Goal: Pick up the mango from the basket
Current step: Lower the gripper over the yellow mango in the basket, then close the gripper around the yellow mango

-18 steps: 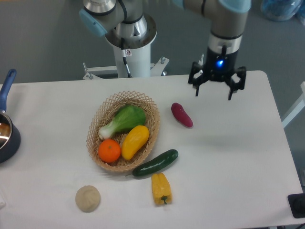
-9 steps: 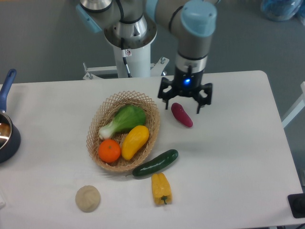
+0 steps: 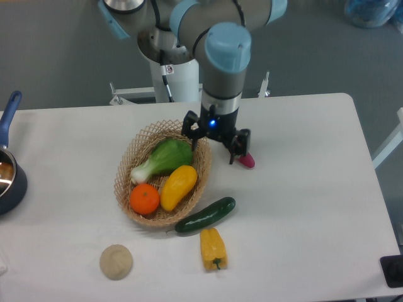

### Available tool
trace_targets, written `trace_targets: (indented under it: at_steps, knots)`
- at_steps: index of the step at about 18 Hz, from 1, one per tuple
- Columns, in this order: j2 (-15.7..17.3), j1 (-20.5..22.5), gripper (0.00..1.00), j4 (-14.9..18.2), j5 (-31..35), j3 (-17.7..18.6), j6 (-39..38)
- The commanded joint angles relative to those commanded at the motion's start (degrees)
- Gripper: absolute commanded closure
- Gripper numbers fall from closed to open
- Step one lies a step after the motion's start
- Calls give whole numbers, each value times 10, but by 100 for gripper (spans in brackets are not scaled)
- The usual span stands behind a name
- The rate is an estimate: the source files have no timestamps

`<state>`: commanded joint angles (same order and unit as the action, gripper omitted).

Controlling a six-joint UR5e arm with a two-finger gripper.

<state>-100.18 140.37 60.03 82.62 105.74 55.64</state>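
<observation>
The mango is a smooth yellow-orange oblong fruit lying in the right half of the tan wicker basket, between a round orange and a green leafy vegetable. My gripper hangs open and empty over the basket's right rim, up and to the right of the mango. Its fingers point down and stand wide apart. It touches nothing.
A purple-red vegetable lies partly hidden behind the gripper. A cucumber lies against the basket's front right. A yellow bell pepper and a beige round lump lie near the front. A dark pot sits at the left edge.
The gripper has moved left and toward the front, from the back right of the table to over the basket's right rim. It stays open. The objects have not moved.
</observation>
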Motion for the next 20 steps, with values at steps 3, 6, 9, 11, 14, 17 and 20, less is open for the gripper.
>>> trace_targets:
  at_steps: [3, 6, 9, 11, 14, 17, 20]
  knots:
    - [-10, -24, 0, -40, -3, 5, -3]
    - [-21, -33, 0, -55, 19, 11, 1]
    - [-38, -52, 0, -56, 41, 11, 9]
    - [-47, -56, 0, -56, 48, 16, 28]
    - [-48, -64, 0, -56, 47, 23, 37]
    - [-49, -69, 0, -57, 47, 31, 36]
    - [-58, -69, 0, -57, 47, 32, 37]
